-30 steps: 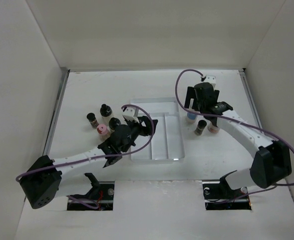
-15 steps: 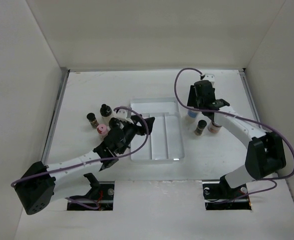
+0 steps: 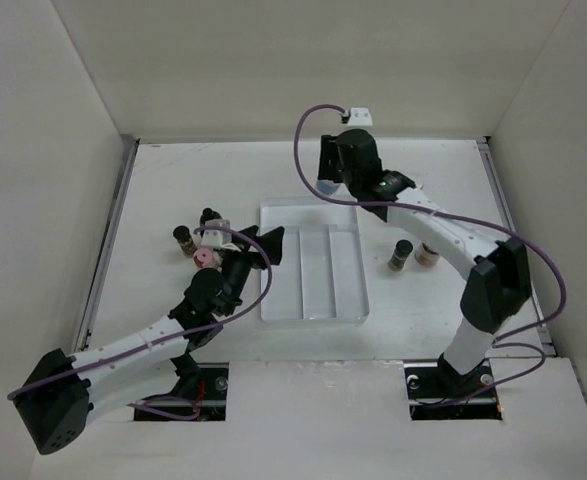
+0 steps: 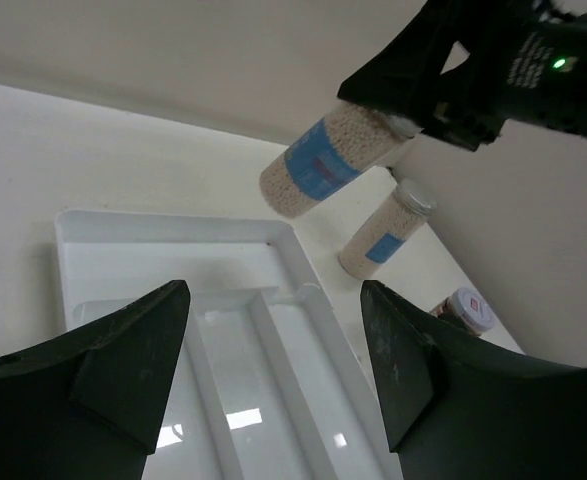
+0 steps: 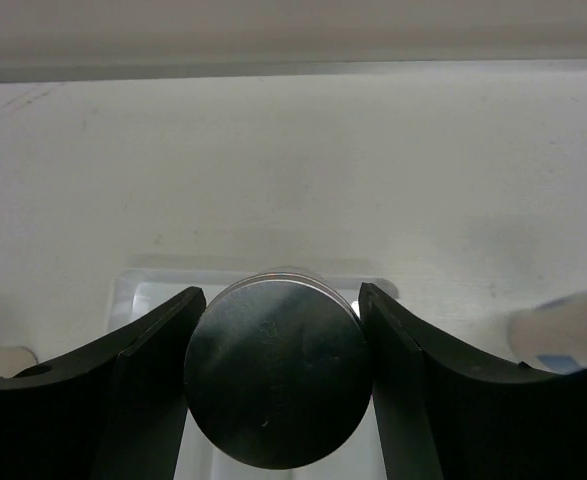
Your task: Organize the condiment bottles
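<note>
**Held item.** The small cylindrical shaker bottle with a flat silver cap, beige granular fill and a blue label band (image 4: 323,165) hangs in the air over the far end of the white rectangular four-compartment plastic tray (image 3: 313,313). The tray lies mid-bench, between the left and right edges.

**Claw state.** My right claw (image 5: 278,382) is clenched on this bottle at the cap. In the right wrist view, the black fingers (image 5: 133,400) press the cap's round flank on either side. My left claw (image 4: 273,380) is released and empty, its jaws spread wide over the tray's left side.

**Step in hand (my judgement): seat the bottle in a compartment.**
1. Centre the base over the wide far compartment, clear of the thin raised dividers.
2. Check the axis. The left wrist view shows the bottle slanted, but that camera is itself angled, so I cannot tell the true tilt.
3. Descend until the base meets the tray floor, then let go.
4. Keep the left claw out of the descent path.

**Surfaces.** The cap is smooth metal and the tray is glossy, with reflections on its floor. I expect both to be slippery. The bench is matte white.

**Remaining stock.**
- A second silver-capped, blue-labelled bottle (image 4: 385,232) stands beyond the tray's far right corner.
- A dark-capped brown bottle (image 3: 400,254) and a pinkish-capped bottle (image 3: 426,255) stand side by side toward the right edge.
- A dark-capped bottle (image 3: 182,236), a black pointed-cap bottle (image 3: 209,216) and a pink-capped bottle (image 3: 205,260) cluster toward the left edge.
</note>
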You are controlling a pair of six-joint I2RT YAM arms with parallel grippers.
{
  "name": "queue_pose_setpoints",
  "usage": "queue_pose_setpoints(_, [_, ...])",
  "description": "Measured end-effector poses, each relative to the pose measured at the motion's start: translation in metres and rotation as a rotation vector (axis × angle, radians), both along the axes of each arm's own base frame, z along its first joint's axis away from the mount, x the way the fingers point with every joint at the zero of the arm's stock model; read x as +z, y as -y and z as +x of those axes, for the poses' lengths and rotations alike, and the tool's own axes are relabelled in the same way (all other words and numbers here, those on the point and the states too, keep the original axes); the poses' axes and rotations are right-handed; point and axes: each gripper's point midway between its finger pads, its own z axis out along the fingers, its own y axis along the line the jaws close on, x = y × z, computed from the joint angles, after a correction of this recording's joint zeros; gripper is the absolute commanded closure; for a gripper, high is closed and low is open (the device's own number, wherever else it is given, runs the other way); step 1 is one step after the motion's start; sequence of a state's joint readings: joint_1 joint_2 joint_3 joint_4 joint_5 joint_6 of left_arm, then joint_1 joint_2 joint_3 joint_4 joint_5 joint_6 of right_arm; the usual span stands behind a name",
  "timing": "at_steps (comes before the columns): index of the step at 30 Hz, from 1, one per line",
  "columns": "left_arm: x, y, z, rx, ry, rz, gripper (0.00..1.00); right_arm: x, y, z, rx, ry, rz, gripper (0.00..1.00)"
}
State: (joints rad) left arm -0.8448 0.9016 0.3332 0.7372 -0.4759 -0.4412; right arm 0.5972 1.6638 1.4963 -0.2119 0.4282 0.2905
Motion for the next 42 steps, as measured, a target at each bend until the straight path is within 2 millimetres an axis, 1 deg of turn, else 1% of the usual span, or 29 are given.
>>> queue_pose_setpoints(3, [0.008, -0.016, -0.001, 0.047, 0.022, -0.034, 0.32, -0.023, -0.032, 0.013, 0.044, -0.035, -0.017, 0.56])
queue_pose_setpoints(6, [0.014, -0.025, -0.001, 0.077, 0.034, -0.054, 0.32, -0.059, -0.054, 0.019, 0.079, -0.091, -0.051, 0.56])
queue_pose_setpoints(8, [0.016, -0.028, 0.0, 0.088, 0.038, -0.061, 0.32, -0.082, -0.059, 0.018, 0.092, -0.135, -0.078, 0.56])
queue_pose_setpoints(11, [0.017, -0.03, 0.0, 0.098, 0.04, -0.064, 0.32, -0.104, -0.059, 0.014, 0.1, -0.189, -0.111, 0.54])
queue_pose_setpoints(12, [0.017, -0.031, 0.001, 0.101, 0.039, -0.065, 0.32, -0.106, -0.058, 0.014, 0.1, -0.194, -0.116, 0.53])
queue_pose_setpoints(13, [0.017, -0.031, 0.001, 0.102, 0.039, -0.064, 0.32, -0.107, -0.058, 0.014, 0.099, -0.197, -0.117, 0.48])
queue_pose_setpoints(16, [0.017, -0.032, 0.001, 0.104, 0.039, -0.064, 0.31, -0.107, -0.058, 0.014, 0.099, -0.195, -0.115, 0.24])
queue_pose_setpoints(17, [0.017, -0.032, 0.001, 0.104, 0.039, -0.065, 0.31, -0.107, -0.059, 0.014, 0.099, -0.195, -0.115, 0.19])
queue_pose_setpoints(23, [0.016, -0.034, 0.003, 0.114, 0.038, -0.064, 0.3, -0.102, -0.061, 0.015, 0.103, -0.178, -0.104, 0.02])
queue_pose_setpoints(25, [0.015, -0.035, 0.003, 0.116, 0.035, -0.062, 0.3, -0.094, -0.059, 0.011, 0.103, -0.167, -0.097, 0.0])
queue_pose_setpoints(26, [0.014, -0.035, 0.003, 0.116, 0.034, -0.061, 0.29, -0.086, -0.055, 0.007, 0.102, -0.156, -0.09, 0.0])
queue_pose_setpoints(28, [0.012, -0.035, 0.003, 0.117, 0.031, -0.057, 0.29, -0.066, -0.039, -0.003, 0.093, -0.128, -0.074, 0.0])
queue_pose_setpoints(29, [0.011, -0.035, 0.003, 0.117, 0.03, -0.055, 0.29, -0.054, -0.029, -0.006, 0.08, -0.108, -0.062, 0.0])
queue_pose_setpoints(30, [0.01, -0.035, 0.003, 0.118, 0.028, -0.054, 0.29, -0.04, -0.014, -0.009, 0.055, -0.083, -0.049, 0.0])
queue_pose_setpoints(32, [0.008, -0.034, 0.004, 0.119, 0.021, -0.047, 0.29, -0.016, 0.029, -0.007, -0.039, -0.031, -0.028, 0.0])
queue_pose_setpoints(33, [0.006, -0.034, 0.004, 0.119, 0.019, -0.044, 0.29, -0.007, 0.057, -0.004, -0.11, -0.006, -0.024, 0.0])
queue_pose_setpoints(34, [0.005, -0.033, 0.005, 0.118, 0.015, -0.04, 0.28, -0.003, 0.086, 0.001, -0.187, 0.01, -0.028, 0.0])
queue_pose_setpoints(36, [0.001, -0.032, 0.006, 0.118, 0.008, -0.032, 0.28, -0.007, 0.131, 0.009, -0.316, 0.012, -0.052, 0.0])
queue_pose_setpoints(37, [0.0, -0.031, 0.006, 0.118, 0.005, -0.028, 0.28, -0.017, 0.151, 0.013, -0.371, -0.004, -0.07, 0.0])
queue_pose_setpoints(38, [-0.002, -0.031, 0.007, 0.118, 0.001, -0.024, 0.28, -0.029, 0.165, 0.016, -0.413, -0.028, -0.093, 0.0])
queue_pose_setpoints(40, [-0.004, -0.03, 0.007, 0.118, -0.003, -0.019, 0.28, -0.058, 0.179, 0.019, -0.448, -0.087, -0.132, 0.0])
queue_pose_setpoints(42, [-0.005, -0.03, 0.007, 0.118, -0.005, -0.017, 0.28, -0.087, 0.182, 0.021, -0.452, -0.149, -0.168, 0.0])
